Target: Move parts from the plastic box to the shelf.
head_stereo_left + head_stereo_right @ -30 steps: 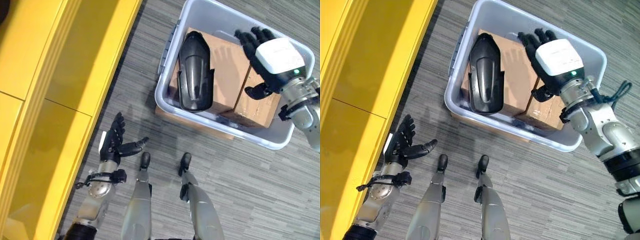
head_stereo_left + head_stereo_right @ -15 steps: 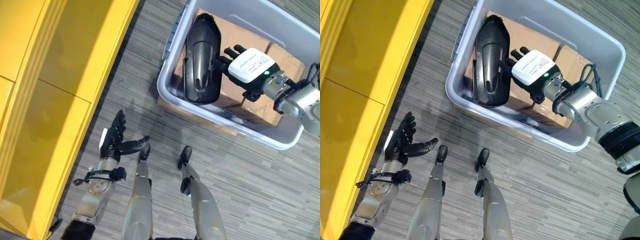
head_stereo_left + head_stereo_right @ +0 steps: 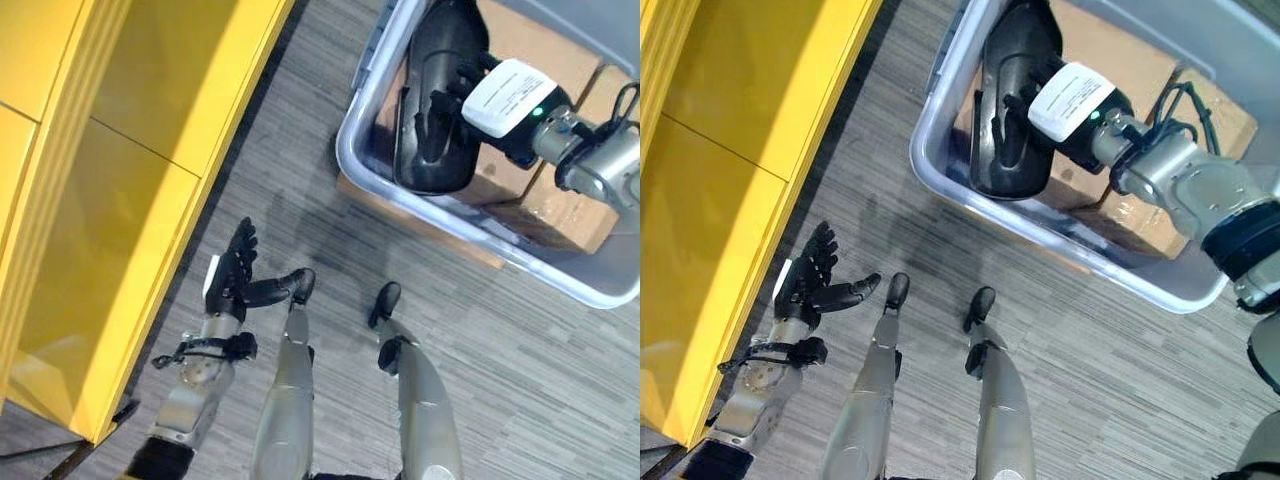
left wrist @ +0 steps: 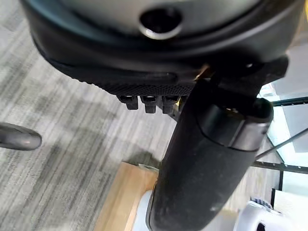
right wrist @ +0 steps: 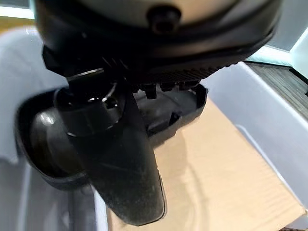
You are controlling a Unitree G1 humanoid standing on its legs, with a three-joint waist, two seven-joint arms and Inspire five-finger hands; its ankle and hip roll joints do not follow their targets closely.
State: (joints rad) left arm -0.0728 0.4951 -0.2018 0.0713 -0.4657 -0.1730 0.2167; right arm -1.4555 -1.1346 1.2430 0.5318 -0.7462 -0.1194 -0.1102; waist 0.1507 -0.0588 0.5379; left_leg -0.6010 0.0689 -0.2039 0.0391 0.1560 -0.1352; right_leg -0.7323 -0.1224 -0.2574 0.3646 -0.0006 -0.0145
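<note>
Reaching into the plastic box (image 3: 370, 165), right robot hand (image 3: 1065, 105) lies fingers-straight on the black part (image 3: 1008, 120); next, curl round it. Left robot hand (image 3: 232, 285) relaxed.

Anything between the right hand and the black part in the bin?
Nothing visible. The right hand is already at the black part, fingers over its edge, inside the plastic box. Cardboard boxes lie beneath, not between.

Both head views look steeply down from above the floor, sharing the yellow shelf (image 3: 120, 200) at nine o'clock and the plastic box (image 3: 1060, 240) toward one o'clock. Each wrist camera sits very close behind its own hand, facing along the fingers; the right wrist view looks into the box.
</note>
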